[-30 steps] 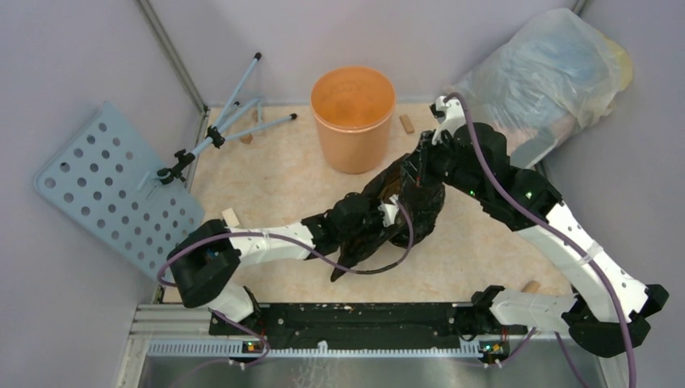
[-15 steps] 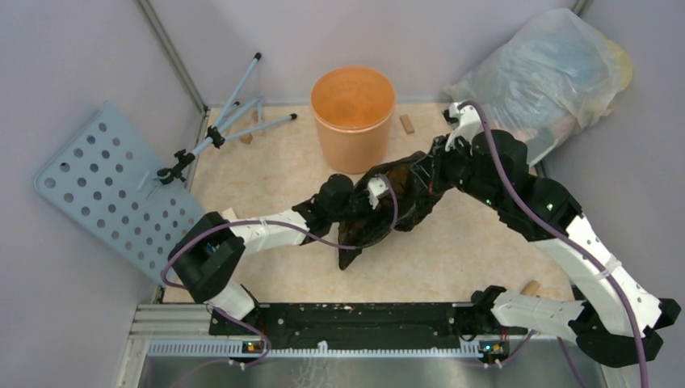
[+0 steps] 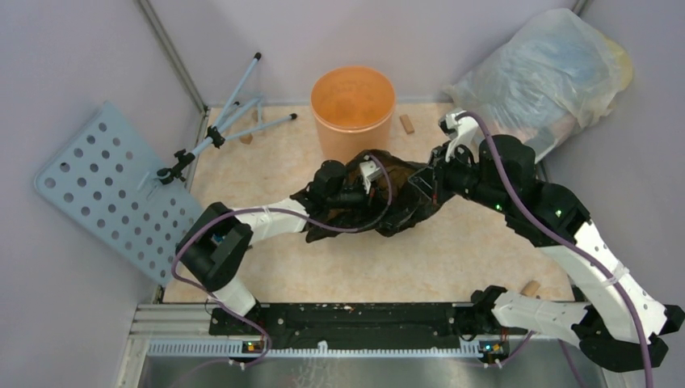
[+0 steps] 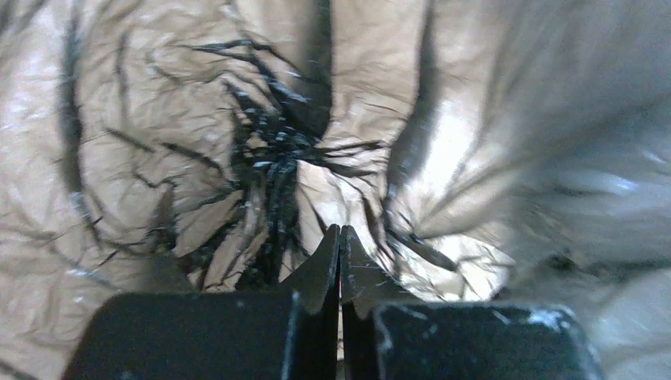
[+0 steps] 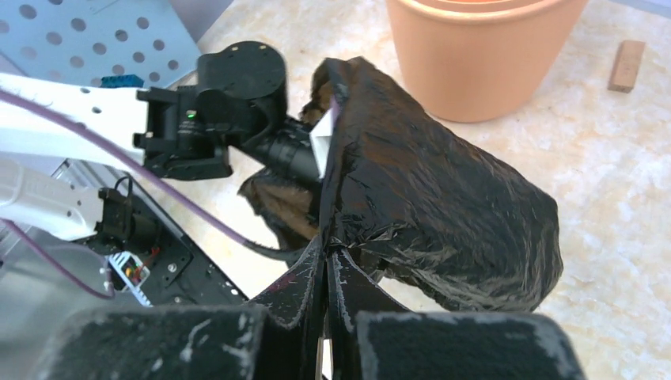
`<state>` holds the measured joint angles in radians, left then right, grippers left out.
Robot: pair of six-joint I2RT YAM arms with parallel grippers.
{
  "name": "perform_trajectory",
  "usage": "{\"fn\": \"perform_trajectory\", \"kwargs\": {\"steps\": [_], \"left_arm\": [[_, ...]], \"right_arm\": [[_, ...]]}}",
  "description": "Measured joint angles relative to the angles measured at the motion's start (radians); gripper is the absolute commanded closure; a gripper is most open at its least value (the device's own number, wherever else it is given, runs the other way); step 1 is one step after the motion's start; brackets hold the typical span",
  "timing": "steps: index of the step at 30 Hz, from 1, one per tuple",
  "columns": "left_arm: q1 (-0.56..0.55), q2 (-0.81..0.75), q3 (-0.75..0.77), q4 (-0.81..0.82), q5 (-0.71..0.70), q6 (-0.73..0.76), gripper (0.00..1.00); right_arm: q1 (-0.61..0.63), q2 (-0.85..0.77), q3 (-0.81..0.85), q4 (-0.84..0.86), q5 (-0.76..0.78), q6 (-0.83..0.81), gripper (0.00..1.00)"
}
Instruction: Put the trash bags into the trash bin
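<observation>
The glossy black trash bag [image 3: 397, 202] hangs stretched between my two arms, just in front of the round orange trash bin [image 3: 353, 113]. My left gripper [image 3: 365, 179] is pushed inside the bag, which drapes over it. In the left wrist view crinkled film [image 4: 198, 119] fills the picture, and the left gripper [image 4: 340, 237] is shut with no film visibly pinched. My right gripper [image 5: 326, 247] is shut on a gathered edge of the bag [image 5: 443, 206] by its mouth. The bin's wall [image 5: 483, 63] stands just beyond the bag.
A large translucent stuffed bag [image 3: 549, 73] fills the back right corner. A grey perforated plate [image 3: 105, 186] and a folded tripod [image 3: 234, 121] lean at the left. Small wood blocks lie by the bin [image 3: 406, 124], near the right arm's base [image 3: 531, 287] and at the left edge [image 3: 231, 217].
Both arms have held the bag roughly in place. Its hanging tail has risen off the floor, and the bag now spreads sideways between the grippers.
</observation>
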<state>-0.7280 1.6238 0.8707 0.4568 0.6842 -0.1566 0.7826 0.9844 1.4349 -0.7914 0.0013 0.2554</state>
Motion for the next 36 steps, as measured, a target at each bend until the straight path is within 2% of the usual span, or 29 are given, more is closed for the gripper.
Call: {"fn": "perform_trajectory", "kwargs": {"steps": [7,16,25,32,36], "left_arm": [[-0.013,0.055,0.063,-0.068,-0.060,0.018,1.00],[-0.126,0.086,0.232,-0.157,-0.132,0.130,1.00],[-0.190,0.087,0.231,-0.197,-0.112,0.243,1.00],[-0.222,0.058,0.100,-0.088,-0.067,0.259,1.00],[-0.243,0.056,0.092,-0.078,-0.091,0.271,1.00]], "right_arm": [[0.000,0.027,0.029,0.003,-0.073,0.002,1.00],[0.000,0.071,0.041,0.047,-0.135,0.029,1.00],[0.000,0.074,0.073,0.054,-0.111,0.037,1.00],[0.000,0.061,0.073,0.067,-0.047,0.042,1.00],[0.000,0.055,0.073,0.072,-0.040,0.051,1.00]]}}
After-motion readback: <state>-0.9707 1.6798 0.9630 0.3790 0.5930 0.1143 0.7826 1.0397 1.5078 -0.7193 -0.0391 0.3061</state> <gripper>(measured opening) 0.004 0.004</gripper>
